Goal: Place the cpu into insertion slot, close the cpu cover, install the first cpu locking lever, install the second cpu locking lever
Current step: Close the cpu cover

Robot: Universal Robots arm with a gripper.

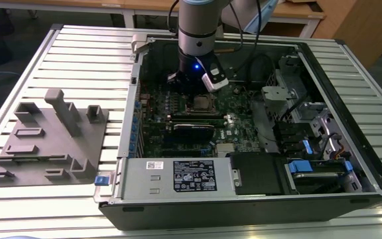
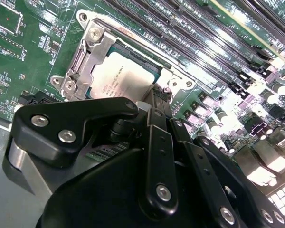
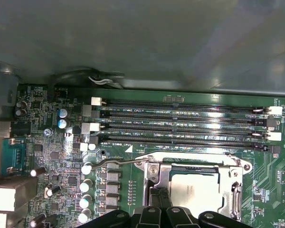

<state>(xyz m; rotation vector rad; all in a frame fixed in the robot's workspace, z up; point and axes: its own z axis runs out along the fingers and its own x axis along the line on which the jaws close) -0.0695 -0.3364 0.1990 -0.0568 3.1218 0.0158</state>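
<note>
Gripper [image 2: 157, 96], tips pinched together, bears on the edge of the socket [image 2: 126, 34], likely pinning the cover [image 2: 85, 66] flat over the chip [image 2: 121, 78] seated inside.

Way down onto the insertion slot [image 1: 202, 103] is taken by the gripper [image 2: 157, 97], hanging at the slot's edge. Betw. slot and grey case wall [image 3: 133, 38] lie low memory slots [image 3: 180, 123], so only a tight strip there. On another side, capacitors [image 3: 85, 185] + a wire lever [image 3: 116, 163] crowd in. A long black card [image 1: 192, 130] stands betw. slot and power supply [image 1: 177, 177]. The drive cage [image 1: 304, 124] blocks the exterior view's right. On the tabletop [image 1: 78, 45], a grey fixture [image 1: 48, 139] sits near the edge at exterior view's left, w/ bare room around it.
</note>
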